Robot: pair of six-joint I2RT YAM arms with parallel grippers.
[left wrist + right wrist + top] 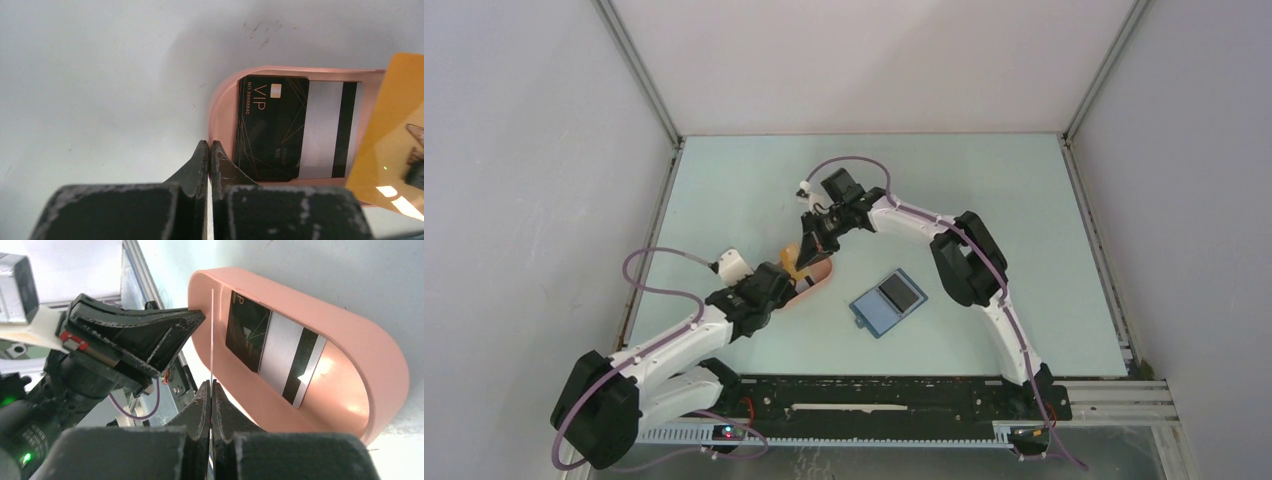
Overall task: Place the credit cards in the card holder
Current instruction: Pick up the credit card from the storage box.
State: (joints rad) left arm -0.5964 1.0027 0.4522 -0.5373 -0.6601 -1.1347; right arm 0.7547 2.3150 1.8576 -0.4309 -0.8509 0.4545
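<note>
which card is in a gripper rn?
The orange card, pinched by the right gripper over the pink tray; the black VIP card and silver striped card lie flat inside it.

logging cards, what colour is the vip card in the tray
VIP card: black with gold lines, clearest in left wrist view.

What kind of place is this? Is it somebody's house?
Probably not a house but a robot test booth in a lab: a left arm and right arm bolted at a pale table edge, with plain white walls and metal frame posts around it.
</note>
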